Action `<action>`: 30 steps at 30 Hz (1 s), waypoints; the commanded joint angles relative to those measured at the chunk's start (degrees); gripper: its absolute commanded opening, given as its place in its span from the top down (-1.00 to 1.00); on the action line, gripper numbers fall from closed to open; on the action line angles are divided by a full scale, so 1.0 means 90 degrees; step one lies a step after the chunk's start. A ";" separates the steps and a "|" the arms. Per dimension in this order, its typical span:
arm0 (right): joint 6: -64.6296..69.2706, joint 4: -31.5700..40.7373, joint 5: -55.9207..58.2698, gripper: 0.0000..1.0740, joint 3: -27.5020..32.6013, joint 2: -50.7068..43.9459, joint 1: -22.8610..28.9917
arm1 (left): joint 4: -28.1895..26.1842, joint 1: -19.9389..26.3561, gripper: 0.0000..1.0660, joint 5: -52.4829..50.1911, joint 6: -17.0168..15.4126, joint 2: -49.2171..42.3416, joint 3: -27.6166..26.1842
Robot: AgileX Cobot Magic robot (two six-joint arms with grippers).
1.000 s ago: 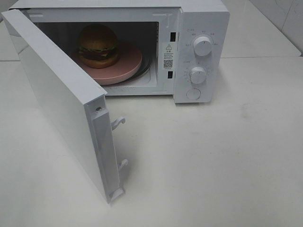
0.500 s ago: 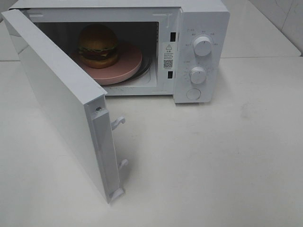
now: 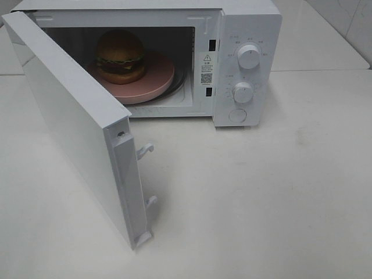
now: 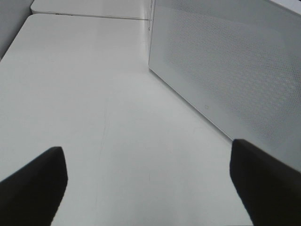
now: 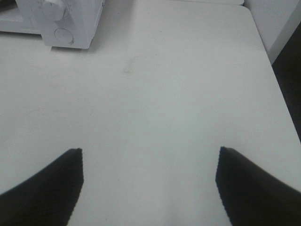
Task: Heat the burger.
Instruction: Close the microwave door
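My left gripper (image 4: 146,144) was wide open and held nothing. Its two dark fingers (image 4: 33,188) hung over bare table (image 4: 94,94), and the door (image 4: 225,61) was near, just past one finger. My right gripper (image 5: 149,149) was wide open too, with nothing in it. The microwave (image 5: 70,19) sat well apart from it, far ahead.

Neither gripper showed in the high view. There, the burger (image 3: 120,56) sat on the pink plate (image 3: 160,81) inside the microwave, at 11 o'clock from the middle. So I judged the first part done. What was left was to shut the door, then turn a knob (image 3: 242,92) to start the heat.

The door stuck out toward 7 o'clock. Its thin edge and two hooks (image 3: 145,150) faced the open table. I thought a push should come from its flat outer side, at 9 o'clock. From 3 to 6 o'clock the table was wide and bare, so there was good room to move.
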 commanded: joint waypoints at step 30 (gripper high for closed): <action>-0.0095 0.0045 -0.0051 -0.42 0.0013 -0.0630 -0.0108 | -0.0032 -0.0006 -0.61 -0.0013 0.0000 0.0000 -0.0006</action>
